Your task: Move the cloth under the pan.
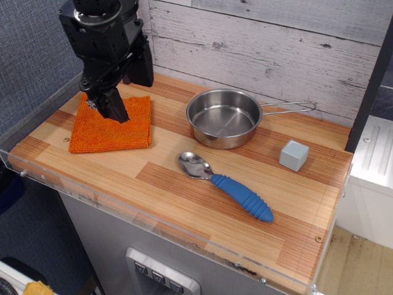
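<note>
Tool (110,109) over cloth (110,127), far-left part.

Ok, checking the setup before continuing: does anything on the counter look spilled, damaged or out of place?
Nothing stands out. The cloth lies flat, the pan sits upright and empty, and the spoon and grey block rest undisturbed. The gripper is over the cloth.

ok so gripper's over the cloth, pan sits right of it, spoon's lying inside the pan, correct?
Not quite. The spoon is not inside the pan; it lies on the wooden counter in front of it, as the observation.image view shows. The rest holds: the gripper is over the cloth, and the pan sits to the cloth's right.
</note>
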### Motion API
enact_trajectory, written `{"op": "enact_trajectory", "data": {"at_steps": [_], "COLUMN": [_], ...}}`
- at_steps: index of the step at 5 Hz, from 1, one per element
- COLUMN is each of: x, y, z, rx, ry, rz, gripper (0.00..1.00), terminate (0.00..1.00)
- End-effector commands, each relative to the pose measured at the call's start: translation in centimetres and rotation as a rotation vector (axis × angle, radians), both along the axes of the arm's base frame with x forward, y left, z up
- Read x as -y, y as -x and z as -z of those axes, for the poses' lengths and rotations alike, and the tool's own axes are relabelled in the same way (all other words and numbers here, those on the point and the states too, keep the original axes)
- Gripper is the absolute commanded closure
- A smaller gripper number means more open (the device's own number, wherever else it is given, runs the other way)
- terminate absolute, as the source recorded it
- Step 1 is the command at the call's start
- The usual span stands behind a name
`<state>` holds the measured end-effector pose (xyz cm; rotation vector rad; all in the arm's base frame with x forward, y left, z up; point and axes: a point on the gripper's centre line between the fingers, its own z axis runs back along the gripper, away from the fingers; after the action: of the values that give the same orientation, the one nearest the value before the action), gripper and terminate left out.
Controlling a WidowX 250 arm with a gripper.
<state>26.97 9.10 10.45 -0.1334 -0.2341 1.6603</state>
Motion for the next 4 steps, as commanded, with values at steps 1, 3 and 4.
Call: {"op": "enact_trajectory", "data": {"at_steps": [1, 3, 4], "x": [-4.4, -6.5, -7.4], "y": [-1.8, -2.2, -2.4], "z": [0.4, 3.4, 4.8], "rx": [0.01, -0.032, -0.055], "ry": [-0.038, -0.047, -0.054], "rz": [-0.059, -0.056, -0.055], "gripper": [0.0, 0.0, 0.0], "terminate": [0.0, 0.0, 0.0]}}
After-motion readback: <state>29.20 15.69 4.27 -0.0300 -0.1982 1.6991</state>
